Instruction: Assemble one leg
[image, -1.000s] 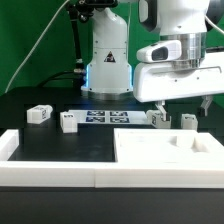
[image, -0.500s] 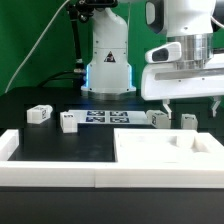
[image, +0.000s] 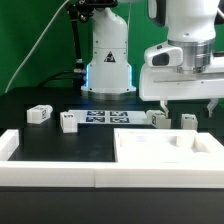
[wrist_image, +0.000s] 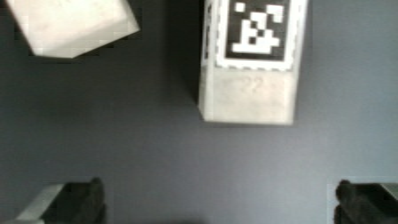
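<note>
My gripper (image: 188, 107) is spread wide and holding nothing. In the wrist view its two dark fingers (wrist_image: 71, 203) sit far apart, with only bare black table (wrist_image: 160, 150) between them. The gripper hangs just above the table, touching nothing.

The nearest part in the wrist view is the tagged leg (wrist_image: 249, 60), a stubby white block lying flat with its black-and-white tag facing the camera. It is clear of both fingertips and not between them. A second leg (wrist_image: 75, 26) lies close beside it, turned at an angle, and the two do not touch.

In the exterior view, a pair of legs (image: 159, 119) rests on the table right under the open gripper. I cannot tell which of the pair is the tagged one.

Further toward the exterior view's left lies the marker board (image: 105, 117), flat on the table. Past it are two more legs (image: 68, 122), well apart from the gripper. The large white panel (image: 150, 150) with its raised rim lies in front of the pair. The arm's white base (image: 108, 60) stands behind the marker board.
</note>
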